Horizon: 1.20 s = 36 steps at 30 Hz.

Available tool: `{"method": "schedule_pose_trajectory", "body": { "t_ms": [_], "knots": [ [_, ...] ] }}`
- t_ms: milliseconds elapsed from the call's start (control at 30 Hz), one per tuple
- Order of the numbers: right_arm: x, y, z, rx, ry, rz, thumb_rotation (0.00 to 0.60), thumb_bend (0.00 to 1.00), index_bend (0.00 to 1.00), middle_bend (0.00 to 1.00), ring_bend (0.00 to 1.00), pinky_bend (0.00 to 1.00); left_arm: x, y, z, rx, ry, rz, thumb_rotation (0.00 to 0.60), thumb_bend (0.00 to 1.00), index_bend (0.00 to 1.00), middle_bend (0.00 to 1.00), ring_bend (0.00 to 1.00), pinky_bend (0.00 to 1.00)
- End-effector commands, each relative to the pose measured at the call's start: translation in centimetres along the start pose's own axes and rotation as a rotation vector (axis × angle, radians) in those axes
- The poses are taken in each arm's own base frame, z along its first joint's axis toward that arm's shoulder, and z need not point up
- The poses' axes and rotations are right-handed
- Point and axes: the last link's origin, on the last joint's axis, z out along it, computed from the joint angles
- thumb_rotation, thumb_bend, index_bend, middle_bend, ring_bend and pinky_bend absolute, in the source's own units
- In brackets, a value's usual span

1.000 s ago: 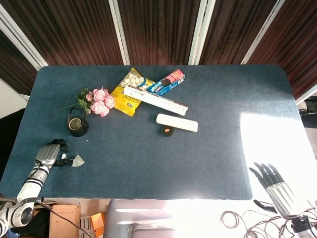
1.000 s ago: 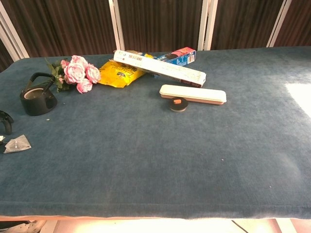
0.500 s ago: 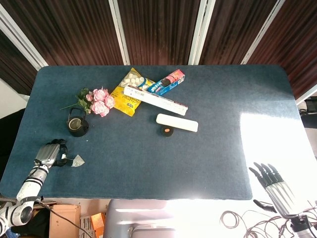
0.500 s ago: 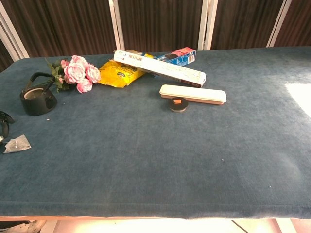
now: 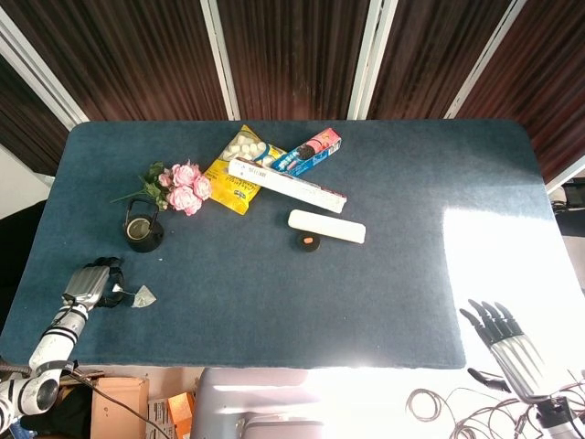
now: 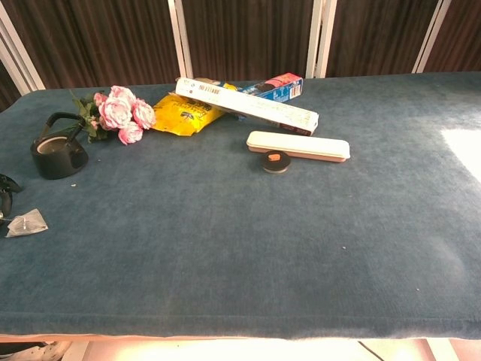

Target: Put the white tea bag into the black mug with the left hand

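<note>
One blue-carpeted bench (image 5: 274,293) fills both views and carries a scatter of things. Largest of these is a long white box (image 5: 286,185) lying diagonally toward the back, resting over a yellow snack bag (image 5: 230,176) and just in front of a blue packet (image 5: 306,152). In front of them lies a cream oblong case (image 5: 326,226) with a small black disc (image 5: 309,241) touching its near edge. A bunch of pink flowers (image 5: 182,186) lies toward the back left, and just in front of it stands the black mug (image 5: 143,232), upright, with a looped handle.

The white tea bag (image 5: 143,294) lies flat near the bench's front left edge, well apart from the mug. The left robot hand (image 5: 95,284) sits just beside it with its dark fingertips at the tag on the bag's string; whether they pinch it or only touch it cannot be told. The right robot hand (image 5: 505,340) hangs off the bench at front right, released, fingers apart and holding nothing.

By the look of things the task is barely begun: the bag is not yet lifted, and the carry to the mug and the drop inside remain.

The head view shows both robot hands whole. The chest view shows only a dark sliver of the left one at its left edge and omits the right, but shows the mug's open mouth and handle from the side.
</note>
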Motion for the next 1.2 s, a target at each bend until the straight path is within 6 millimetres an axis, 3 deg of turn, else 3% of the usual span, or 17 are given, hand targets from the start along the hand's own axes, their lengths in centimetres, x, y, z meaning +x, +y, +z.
{"method": "schedule_pose_trajectory", "body": {
  "t_ms": [33, 267, 400, 867, 1200],
  "knots": [
    [0.0, 0.0, 0.0, 0.0, 0.0, 0.001, 0.6, 0.11, 0.0, 0.0, 0.0, 0.0, 0.0, 0.0, 0.0, -0.001, -0.002, 0.003, 0.6, 0.37, 0.58, 0.2, 0.11, 0.22],
    [0.0, 0.0, 0.0, 0.001, -0.002, 0.001, 0.6, 0.11, 0.0, 0.0, 0.0, 0.0, 0.0, -0.5, 0.1, 0.005, 0.0, 0.027, 0.6, 0.43, 0.68, 0.2, 0.11, 0.22],
    [0.0, 0.0, 0.0, 0.002, -0.004, 0.0, 0.6, 0.11, 0.0, 0.0, 0.0, 0.0, 0.2, -0.6, -0.1, 0.002, 0.012, 0.027, 0.6, 0.48, 0.68, 0.2, 0.11, 0.22],
    [-0.1, -0.1, 0.0, 0.006, -0.008, -0.002, 0.6, 0.11, 0.0, 0.0, 0.0, 0.0, 2.3, -1.0, -1.5, -0.021, 0.094, 0.027, 0.6, 0.48, 0.68, 0.2, 0.11, 0.22],
    [-0.1, -0.3, 0.0, 0.011, -0.01, -0.001, 0.6, 0.11, 0.0, 0.0, 0.0, 0.0, 5.8, 0.5, -3.5, -0.079, 0.211, 0.034, 0.6, 0.48, 0.69, 0.2, 0.11, 0.22]
  ]
}}
